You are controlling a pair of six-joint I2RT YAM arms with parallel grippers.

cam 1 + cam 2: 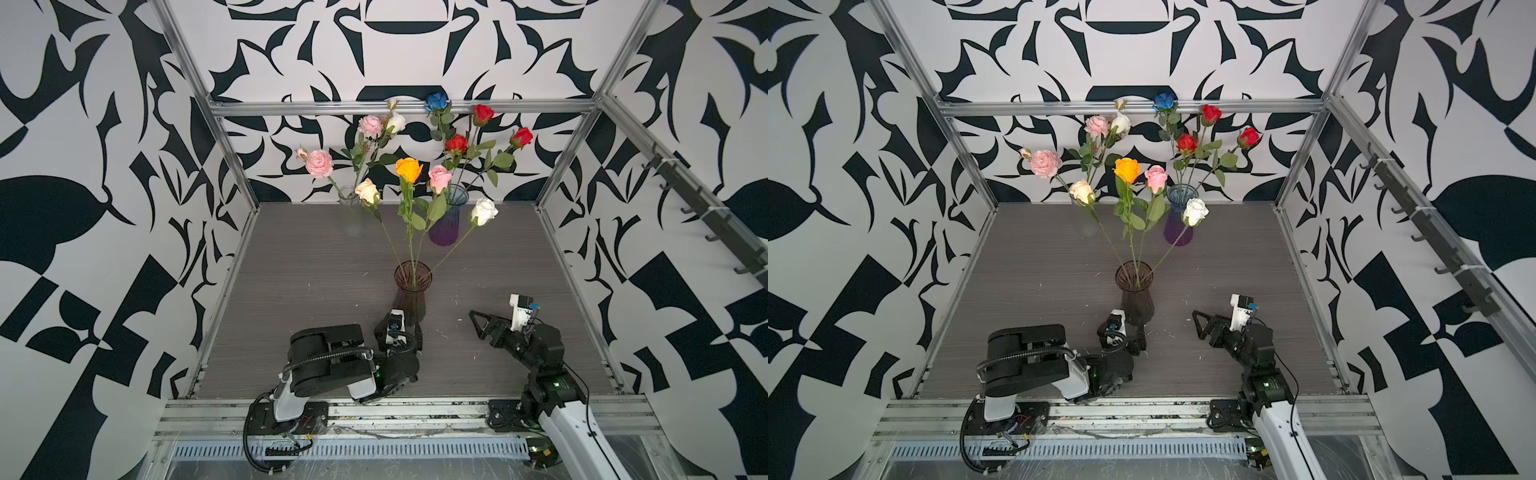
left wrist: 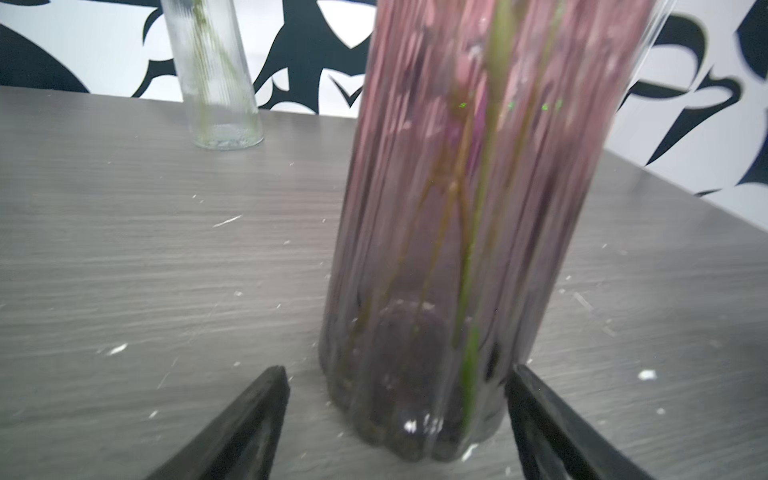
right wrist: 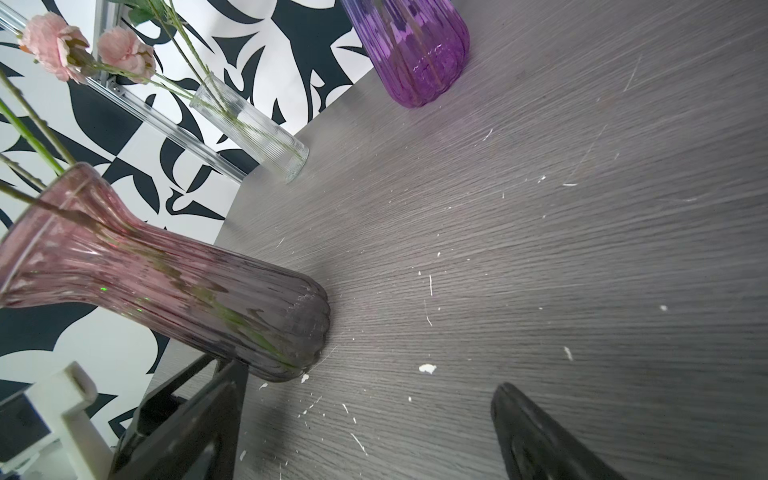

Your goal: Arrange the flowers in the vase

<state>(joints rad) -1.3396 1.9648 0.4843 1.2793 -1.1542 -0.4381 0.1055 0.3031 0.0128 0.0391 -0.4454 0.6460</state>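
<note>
All the flowers stand in three vases. The smoky pink vase (image 1: 409,291) (image 3: 187,286) at mid-table holds a peach (image 1: 367,191), an orange (image 1: 409,169), a pink (image 1: 439,178) and a white rose (image 1: 483,211). My left gripper (image 1: 401,327) (image 2: 397,374) is open, its fingers either side of this vase's base (image 2: 415,395). One finger stands clear of the glass; the other is at its wall. My right gripper (image 1: 478,318) (image 3: 370,382) hovers open and empty over the table, right of that vase.
A clear vase (image 1: 350,216) at the back left holds frilly pink blooms (image 1: 320,163). A purple vase (image 1: 446,224) behind holds a blue rose (image 1: 437,101) and red roses (image 1: 483,113). Metal frame rails (image 1: 399,109) border the grey table (image 1: 291,291).
</note>
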